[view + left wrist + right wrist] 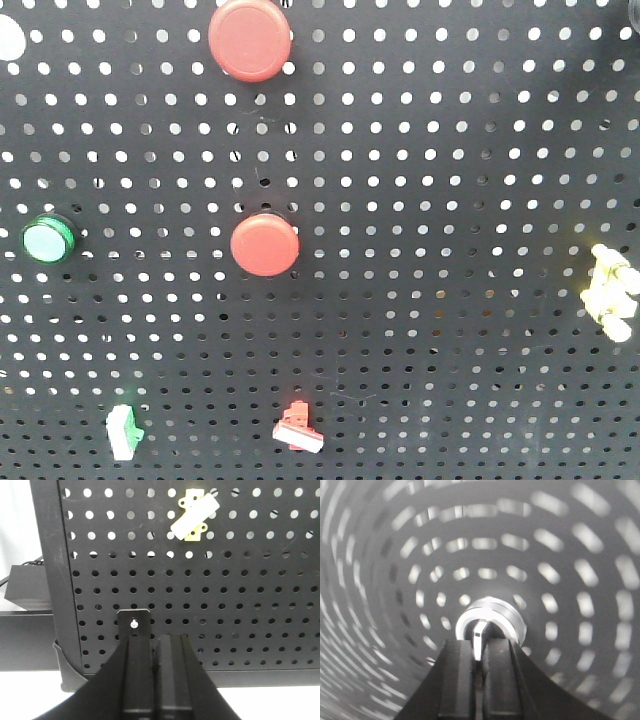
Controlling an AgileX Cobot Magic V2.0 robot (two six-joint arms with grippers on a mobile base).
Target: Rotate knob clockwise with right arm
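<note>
In the right wrist view the knob [480,632] is a silver ring on the pegboard with a white lever handle sticking out. My right gripper [479,642] is shut on that handle, one finger on each side. The board around it is smeared in circular streaks. The knob does not show in the exterior view. My left gripper [154,639] is shut with nothing between its fingers, hanging low in front of the black pegboard [240,605].
The pegboard front [450,200] carries a large red button [250,38], a smaller red button [265,244], a green button [49,239], a green switch [124,432], a red switch [299,428] and a yellow-white switch [611,290]. A yellow-white switch [195,515] sits above my left gripper.
</note>
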